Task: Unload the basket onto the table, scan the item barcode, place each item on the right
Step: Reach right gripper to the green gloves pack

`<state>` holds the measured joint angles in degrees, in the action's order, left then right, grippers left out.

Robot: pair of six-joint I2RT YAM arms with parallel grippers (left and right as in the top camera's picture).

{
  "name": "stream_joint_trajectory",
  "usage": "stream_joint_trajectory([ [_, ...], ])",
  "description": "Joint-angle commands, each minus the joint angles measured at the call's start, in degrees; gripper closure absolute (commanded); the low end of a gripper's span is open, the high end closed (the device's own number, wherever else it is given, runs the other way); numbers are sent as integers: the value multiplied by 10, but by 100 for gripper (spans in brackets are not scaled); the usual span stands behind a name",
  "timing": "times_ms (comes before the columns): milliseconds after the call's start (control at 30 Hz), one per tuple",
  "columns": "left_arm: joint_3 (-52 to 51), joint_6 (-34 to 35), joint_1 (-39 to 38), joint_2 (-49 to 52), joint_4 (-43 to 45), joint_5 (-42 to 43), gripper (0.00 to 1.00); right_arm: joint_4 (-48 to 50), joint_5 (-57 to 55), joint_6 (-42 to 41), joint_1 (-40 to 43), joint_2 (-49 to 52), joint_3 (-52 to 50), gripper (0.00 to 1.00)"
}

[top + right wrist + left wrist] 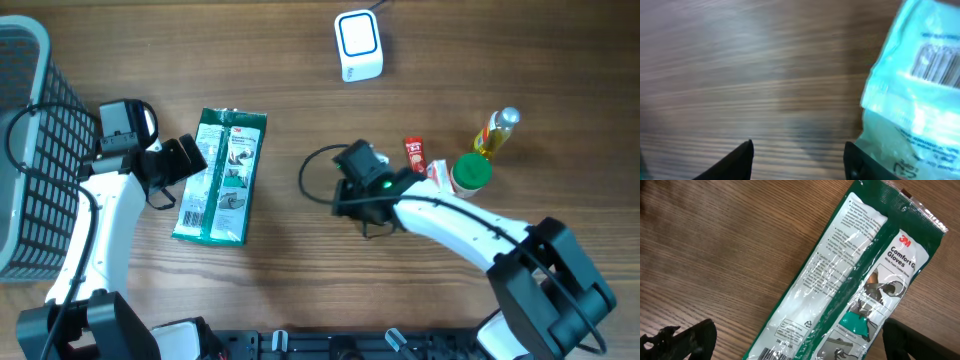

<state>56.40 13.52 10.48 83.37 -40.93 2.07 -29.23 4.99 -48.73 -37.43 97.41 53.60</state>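
The wooden surface (300,90) carries the 3M gloves pack (222,175) flat at left-centre. My left claw (802,339) is spread wide above its upper-left edge, holding still. My right claw (797,162) hangs half-spread and empty.

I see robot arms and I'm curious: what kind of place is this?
Probably a pretend shop checkout on a wooden table: there's a white scanner, a grey basket, and goods like a gloves pack.
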Motion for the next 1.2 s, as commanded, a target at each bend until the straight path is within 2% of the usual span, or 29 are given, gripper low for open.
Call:
stream_joint_trajectory([
  [0,-2,-11,-2,1,0,5,0,-19,41,16,36,1,-3,46],
  [133,-2,-11,-2,1,0,5,0,-60,36,47,39,-32,14,46],
  [233,-2,-11,-2,1,0,5,0,-75,68,106,35,-66,52,47],
  [433,-2,-11,-2,1,0,5,0,-57,98,111,-4,-71,122,48],
  [633,-2,-11,-2,1,0,5,0,116,9,119,-80,-30,125,45],
  [767,-2,-11,-2,1,0,5,0,268,9,158,-129,52,125,45],
  [800,-2,-11,-2,1,0,5,0,298,9,163,-134,74,125,47],
  [933,-2,-11,-2,1,0,5,0,422,70,170,-139,170,125,66],
  [1033,-2,-11,-2,1,0,5,0,521,134,170,-139,231,125,66],
  [1167,-2,-11,-2,1,0,5,0,539,137,171,-139,268,125,67],
])
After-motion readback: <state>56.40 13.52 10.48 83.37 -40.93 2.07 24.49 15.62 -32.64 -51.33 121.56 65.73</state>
